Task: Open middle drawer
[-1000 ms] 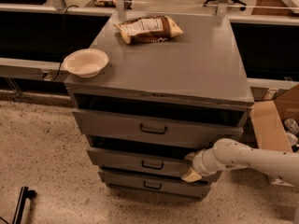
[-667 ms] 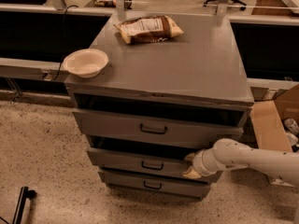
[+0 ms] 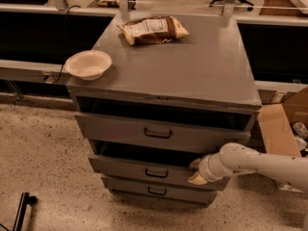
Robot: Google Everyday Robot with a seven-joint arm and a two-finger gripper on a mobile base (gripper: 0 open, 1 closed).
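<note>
The middle drawer [image 3: 125, 166]: where was it, and how far along?
— Between the taller top drawer [image 3: 110, 126] and the narrow bottom drawer [image 3: 130, 186] of the grey metal cabinet [image 3: 202, 66]. It was already drawn out a little, with a dark gap above. The gripper [image 3: 196, 171] sat at its right end, cream fingers apart, astride the thin top lip.
— And next?
— Opening the fingers wider, I judged. Smooth sheet metal; the black bar handle [image 3: 156, 173] went unused.
</note>
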